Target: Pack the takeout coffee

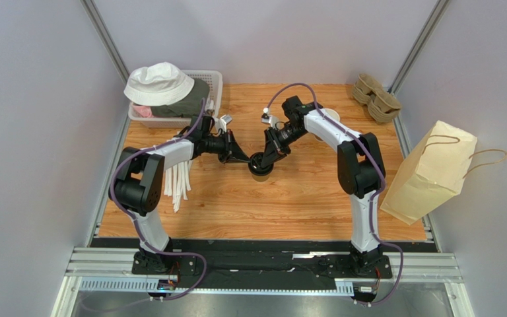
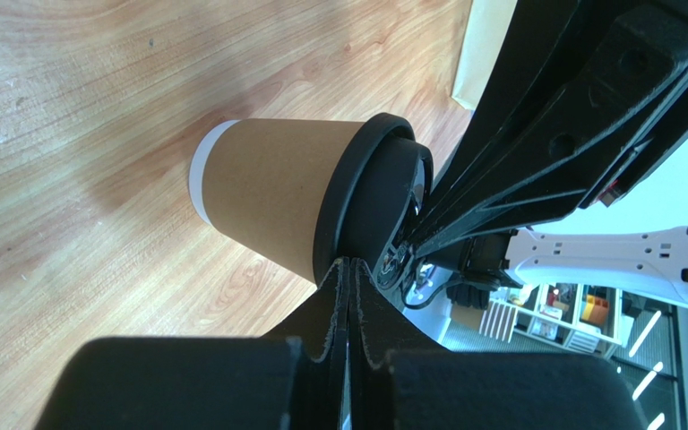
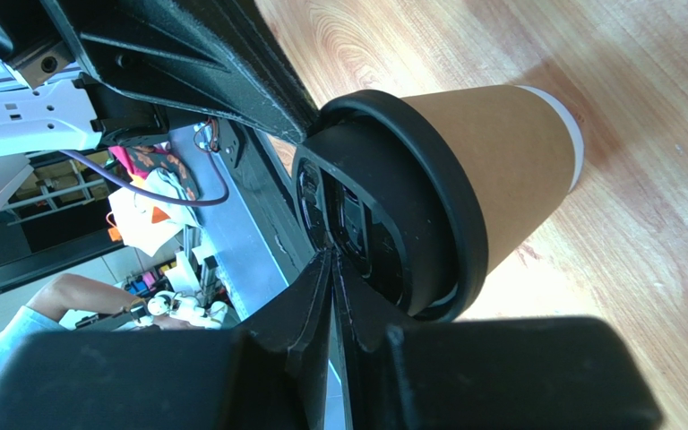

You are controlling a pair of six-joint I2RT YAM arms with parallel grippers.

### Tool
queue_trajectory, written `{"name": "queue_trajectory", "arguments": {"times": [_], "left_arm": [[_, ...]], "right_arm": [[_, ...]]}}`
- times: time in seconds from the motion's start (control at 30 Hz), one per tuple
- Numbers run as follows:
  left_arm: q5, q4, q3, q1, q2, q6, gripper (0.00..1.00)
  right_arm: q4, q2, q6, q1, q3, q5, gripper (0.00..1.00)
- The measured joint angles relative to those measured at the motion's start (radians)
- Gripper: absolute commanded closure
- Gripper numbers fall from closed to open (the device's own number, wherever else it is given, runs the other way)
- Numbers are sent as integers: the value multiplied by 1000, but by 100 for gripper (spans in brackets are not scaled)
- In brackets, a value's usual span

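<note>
We see the takeout coffee [image 1: 261, 168] standing on the wooden table [image 1: 289, 205], its black lid on, and we place everything else from it. The left gripper [image 2: 348, 265] reaches the cup from its left, jaws pressed flat together, tips touching the lid's rim. The right gripper [image 3: 331, 256] comes from the cup's far right, jaws drawn together at the tips against the lid's top. We cannot tell whether they nip any part of it. The brown paper bag [image 1: 431, 173] leans well right of the cup.
</note>
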Motion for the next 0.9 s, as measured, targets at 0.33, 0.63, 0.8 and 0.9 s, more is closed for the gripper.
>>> {"name": "queue_trajectory", "arguments": {"times": [0.33, 0.63, 0.8, 0.9], "left_arm": [[10, -4, 18, -2, 5, 9, 89], [-53, -3, -32, -5, -140, 15, 71], [-74, -2, -42, -5, -239, 15, 67], [-86, 0, -42, -5, -248, 21, 64]], "right_arm": [[-11, 2, -20, 1, 9, -12, 82], [-27, 2, -71, 2, 27, -78, 67], [-28, -29, -73, -1, 41, -93, 66], [-32, -72, -76, -8, 41, -74, 68]]}}
